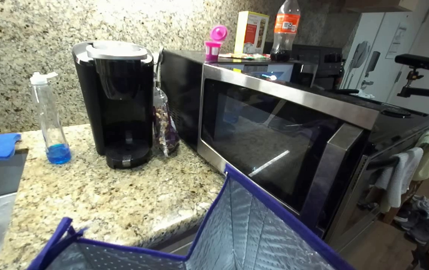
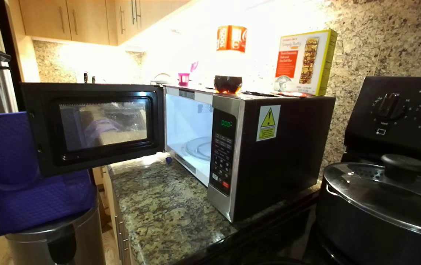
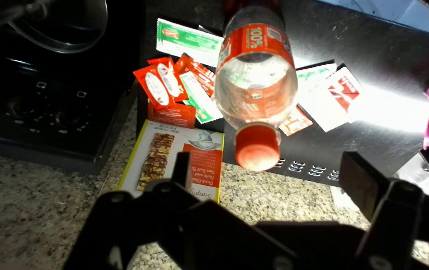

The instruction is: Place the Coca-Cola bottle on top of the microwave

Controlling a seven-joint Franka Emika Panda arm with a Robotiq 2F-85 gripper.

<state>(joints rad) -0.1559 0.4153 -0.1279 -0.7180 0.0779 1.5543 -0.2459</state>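
Bottle of clear plastic (image 1: 285, 32), red-labelled, with dark cola (image 1: 281, 55) at its base, stood upright on the boxy black-and-steel microwave (image 2: 280, 162), near a yellow-edged white cardboard box (image 2: 304, 62). In the wrist view, the black two-fingered gripper (image 3: 267, 161) was unclenched, jaws spread wide, with gaps on either side of the red cap (image 3: 257, 148).

The Coca-Cola bottle (image 3: 257, 86) is smooth, shiny plastic; the microwave (image 1: 268, 135) pairs brushed stainless steel with glossy glass. Polished granite forms the surface (image 1: 128, 200). The Simply Nutty bar box (image 2: 302, 62) is smooth card, the coffee maker (image 1: 124, 84) glossy plastic, the insulated bag lining (image 1: 259, 225) crinkled, shiny foil.
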